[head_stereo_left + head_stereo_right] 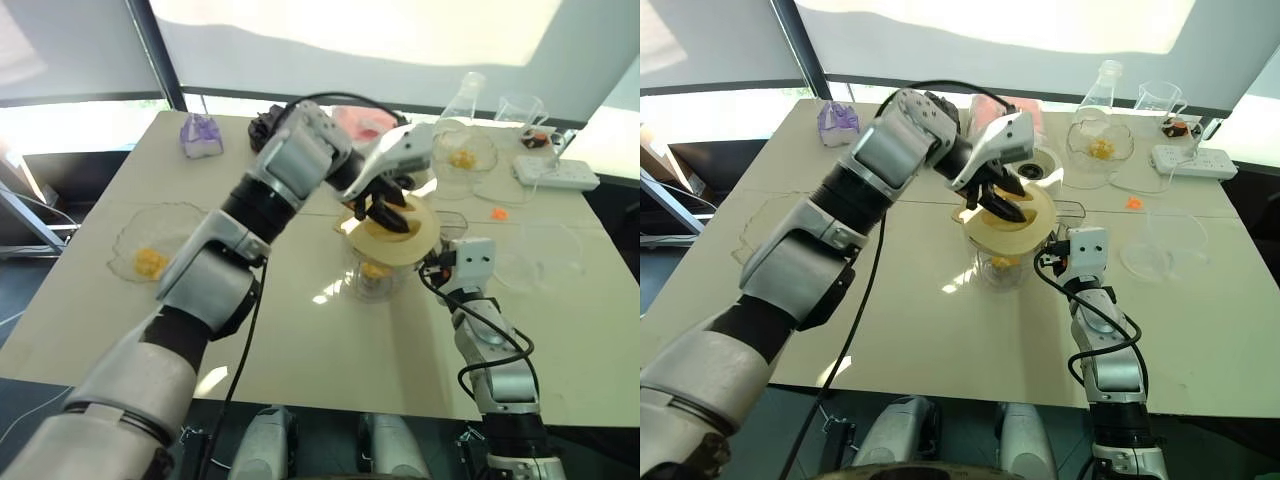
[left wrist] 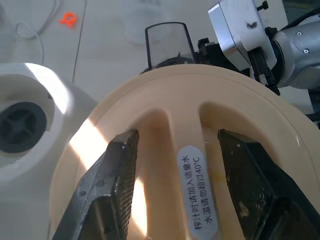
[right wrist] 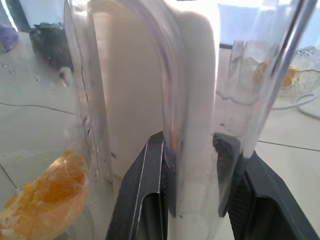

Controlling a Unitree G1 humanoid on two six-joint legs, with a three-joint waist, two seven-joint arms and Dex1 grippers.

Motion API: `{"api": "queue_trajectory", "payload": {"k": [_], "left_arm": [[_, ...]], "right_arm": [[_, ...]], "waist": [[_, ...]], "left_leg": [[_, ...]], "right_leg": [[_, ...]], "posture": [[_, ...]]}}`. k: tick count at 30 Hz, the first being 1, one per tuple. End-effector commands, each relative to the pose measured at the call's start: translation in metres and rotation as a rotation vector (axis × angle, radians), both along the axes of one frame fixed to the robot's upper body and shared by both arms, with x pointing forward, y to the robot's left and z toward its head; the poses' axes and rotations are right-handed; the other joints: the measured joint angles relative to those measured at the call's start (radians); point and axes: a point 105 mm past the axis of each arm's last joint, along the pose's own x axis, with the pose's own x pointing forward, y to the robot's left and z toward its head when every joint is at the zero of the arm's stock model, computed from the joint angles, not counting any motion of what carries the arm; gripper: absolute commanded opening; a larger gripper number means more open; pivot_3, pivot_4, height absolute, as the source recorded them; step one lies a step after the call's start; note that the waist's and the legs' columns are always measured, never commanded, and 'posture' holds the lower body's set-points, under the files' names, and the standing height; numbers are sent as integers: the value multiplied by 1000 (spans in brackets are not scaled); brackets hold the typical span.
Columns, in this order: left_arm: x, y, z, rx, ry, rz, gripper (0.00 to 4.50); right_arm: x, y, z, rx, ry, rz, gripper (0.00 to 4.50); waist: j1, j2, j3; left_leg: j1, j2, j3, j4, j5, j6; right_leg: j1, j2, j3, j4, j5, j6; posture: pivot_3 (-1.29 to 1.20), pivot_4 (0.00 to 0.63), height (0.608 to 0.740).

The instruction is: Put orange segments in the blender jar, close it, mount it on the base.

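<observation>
Resting on the blender jar (image 1: 378, 268), the cream lid (image 1: 392, 232) looks placed but maybe not seated, and that is my worry: if it sits crooked on the rim, it could slide off as my left gripper (image 1: 388, 207) draws away, or pop loose once the jar is lifted toward the base (image 1: 1038, 168). My left fingers (image 2: 107, 192) are spread apart, one on each side of the lid's raised ridge, hovering just over its top and gripping nothing; a snag on that ridge could drag the lid askew.

My right gripper (image 1: 1064, 255) is clenched on the jar's handle (image 3: 192, 100), the pads squeezing it from both sides, steadying the jar on the table (image 1: 300, 350). A slip there would let the jar tip or twist, since it stands on its narrow bottom.

An orange segment (image 3: 47, 192) lies at the bottom of the jar, well below my left fingers and just beside my right ones, behind the clear wall. The base stands just beyond the jar, close by, its dark socket facing up and nothing mounted on it yet.
</observation>
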Motion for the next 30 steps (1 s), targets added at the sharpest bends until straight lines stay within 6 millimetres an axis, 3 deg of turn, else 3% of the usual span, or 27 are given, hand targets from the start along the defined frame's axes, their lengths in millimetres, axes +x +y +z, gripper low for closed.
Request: {"api": "queue_trajectory", "payload": {"k": [1,5,8,10,12,14,15,17,21,24,28,30], "left_arm": [[-9,-9,61,-107,-180,-73,2607],[-8,-11,99,-198,-271,-35,2607],[5,9,130,-316,-311,78,2607],[18,26,131,-362,-315,163,2607],[35,49,122,-446,-277,259,2607],[58,84,98,-521,-263,426,2607],[70,108,75,-479,-272,537,2607],[74,135,44,-410,-289,637,2607],[46,157,8,-480,-219,668,2607],[24,155,-4,-549,-201,648,2607],[-9,148,-27,-591,-107,581,2607],[-18,147,-34,-599,-90,570,2607]], "right_arm": [[-1,-8,10,-44,-42,-27,1044],[0,-8,9,-49,-37,-23,1044],[-2,-9,14,-47,-45,-29,1044],[-6,-13,20,-32,-60,-39,1044],[-9,-16,30,-25,-72,-41,1044],[-13,-15,48,-27,-92,-32,1044],[-16,-15,62,-14,-109,-23,1044],[-21,-15,84,9,-134,-10,1044],[-31,-18,144,50,-211,36,1044],[-32,-20,179,37,-218,76,1044],[-17,-40,232,85,-226,-3,1044],[-4,-40,253,97,-238,-12,1044]], "waist": [[-4,0,0],[-9,0,1],[-11,0,1],[-14,2,2],[-15,2,2],[-18,3,2],[-18,3,2],[-28,4,4],[-33,0,11],[-29,0,13],[-19,1,13],[-14,1,13]], "left_leg": [[0,0,0,0,0,0],[0,0,0,-1,0,0],[0,0,0,-1,0,0],[1,0,0,-1,0,0],[1,0,-1,-1,0,0],[3,1,-1,-1,0,0],[5,1,0,-1,0,0],[5,2,0,-1,1,-1],[-3,3,0,0,4,-8],[-4,3,0,0,5,-9],[-1,3,0,-1,5,-8],[0,3,-1,-1,5,-8]], "right_leg": [[0,0,0,0,0,1],[0,0,0,-1,-1,2],[0,0,0,-1,-2,2],[0,0,0,1,-2,2],[-1,0,0,3,-1,2],[-1,0,0,8,-2,4],[-1,-1,2,11,-1,6],[-2,0,2,14,-1,6],[-13,0,2,21,0,4],[-14,-2,3,24,0,5],[-10,-2,1,20,0,4],[-8,-2,1,19,-1,2]], "posture": [[0,150,740],[0,150,740],[0,150,740],[0,150,740],[0,150,740],[0,150,740],[0,150,740],[0,150,740],[0,150,740],[0,150,740],[0,150,740],[0,150,740]]}}
